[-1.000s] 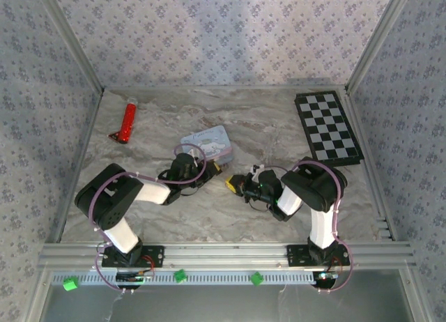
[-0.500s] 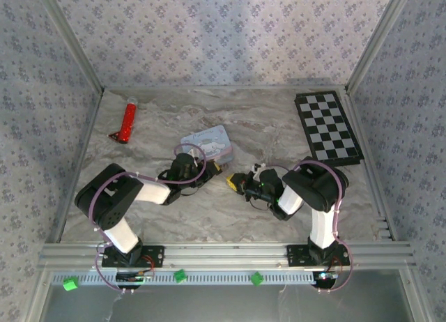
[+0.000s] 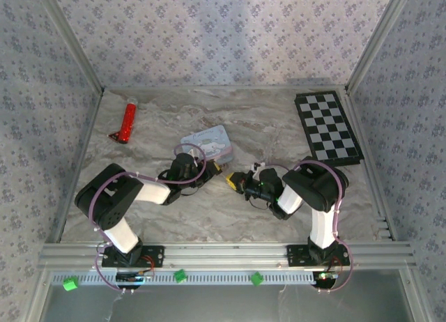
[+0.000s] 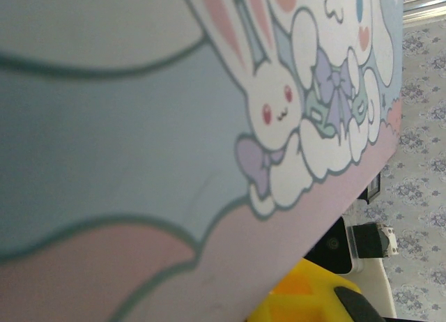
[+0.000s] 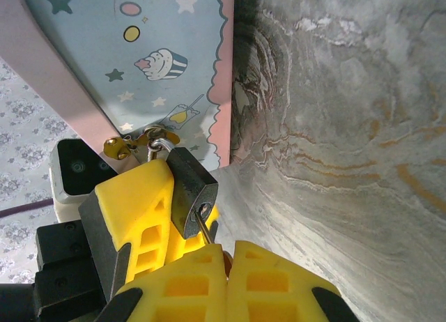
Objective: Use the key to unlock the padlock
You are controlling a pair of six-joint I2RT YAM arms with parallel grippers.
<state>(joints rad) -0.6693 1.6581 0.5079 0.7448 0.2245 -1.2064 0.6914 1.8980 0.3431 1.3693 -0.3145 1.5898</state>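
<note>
I was at the key-in-lock step. My left gripper [image 3: 217,169] had its yellow fingers clamped on the tiny black-bodied padlock with the thin silvery shackle [image 5: 191,189], low and left of centre in the right wrist view, just below the pastel cartoon tin [image 5: 160,43]. My right gripper [image 5: 226,256] was pinched shut on the thin brass-coloured key [image 5: 204,228], whose tip met the keyhole. Next, I judged, came 1 careful twist of the right wrist, with the left holding firm.
</note>
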